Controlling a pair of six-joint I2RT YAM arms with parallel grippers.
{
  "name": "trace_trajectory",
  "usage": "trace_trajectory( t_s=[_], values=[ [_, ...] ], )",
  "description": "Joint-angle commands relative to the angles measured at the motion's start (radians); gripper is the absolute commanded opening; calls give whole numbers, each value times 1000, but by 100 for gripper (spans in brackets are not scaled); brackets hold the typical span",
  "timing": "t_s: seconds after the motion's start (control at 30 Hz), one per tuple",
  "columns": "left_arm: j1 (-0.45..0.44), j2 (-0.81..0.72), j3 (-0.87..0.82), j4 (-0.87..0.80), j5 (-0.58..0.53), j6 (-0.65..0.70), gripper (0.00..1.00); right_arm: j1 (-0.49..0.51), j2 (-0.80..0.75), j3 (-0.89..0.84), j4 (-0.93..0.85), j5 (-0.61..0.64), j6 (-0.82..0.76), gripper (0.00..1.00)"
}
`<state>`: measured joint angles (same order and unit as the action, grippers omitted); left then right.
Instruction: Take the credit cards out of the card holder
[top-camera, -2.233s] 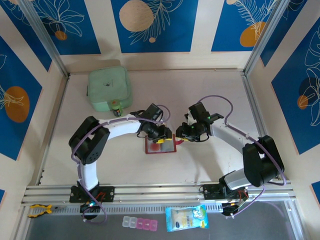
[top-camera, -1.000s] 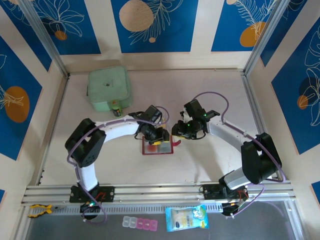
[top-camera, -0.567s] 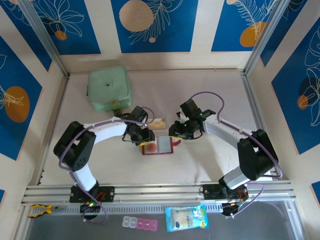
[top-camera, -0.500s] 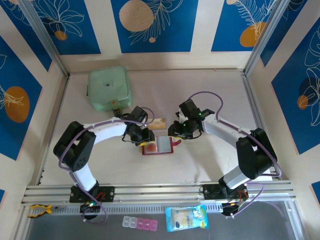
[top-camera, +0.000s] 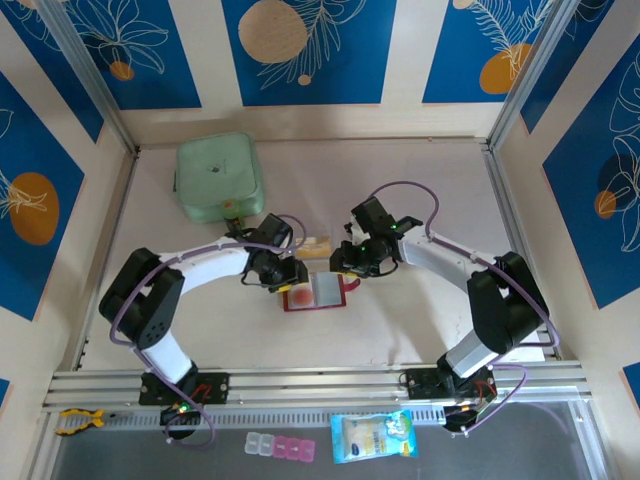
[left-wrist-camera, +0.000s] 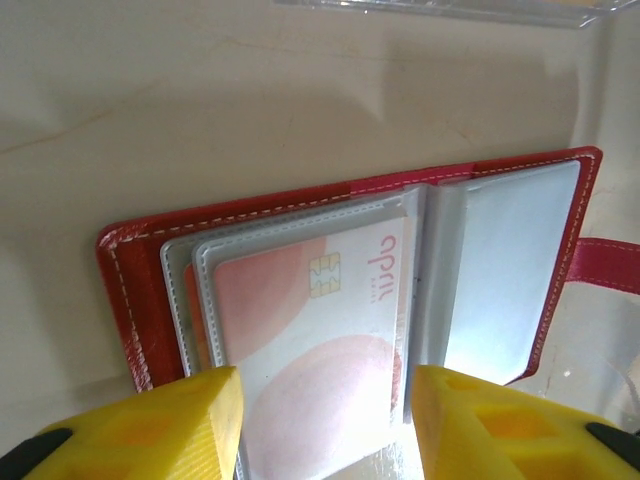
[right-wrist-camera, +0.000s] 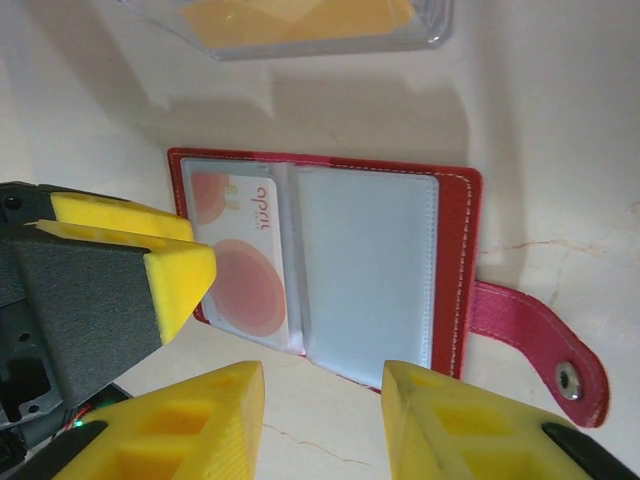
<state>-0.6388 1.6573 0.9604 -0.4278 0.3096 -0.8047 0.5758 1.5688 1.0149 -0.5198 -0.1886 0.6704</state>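
Red card holder (right-wrist-camera: 372, 262) lies open mid-frame, pink credit card (left-wrist-camera: 320, 330) in its left pocket. Left gripper (left-wrist-camera: 325, 425) and right gripper (right-wrist-camera: 322, 405) both partly open.

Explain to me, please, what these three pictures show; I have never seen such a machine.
The machine is a left arm and a right arm bolted to a table, each ending in a two-finger gripper. The wide picture is taken from above; the other two come from cameras on the wrists. On the table lies an open red wallet with a pinkish card in a clear pocket. Behind it is a clear plastic piece with something tan inside, and farther back a pale green container. The left gripper is at the wallet's left edge, the right gripper near its right side. Both are open and hold nothing.
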Motion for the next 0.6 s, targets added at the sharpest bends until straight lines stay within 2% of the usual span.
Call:
trace_trajectory(
  t_s=[0.0, 0.33, 0.57],
  values=[
    [2, -28, 11, -59, -30, 12, 47, 20, 27, 19, 35, -61, 30, 36],
    [2, -16, -33, -49, -18, 2, 30, 62, 98, 33, 92, -108, 59, 35],
    [3, -7, -51, -53, -27, 3, 24, 80, 142, 42, 114, -127, 66, 34]
  ],
)
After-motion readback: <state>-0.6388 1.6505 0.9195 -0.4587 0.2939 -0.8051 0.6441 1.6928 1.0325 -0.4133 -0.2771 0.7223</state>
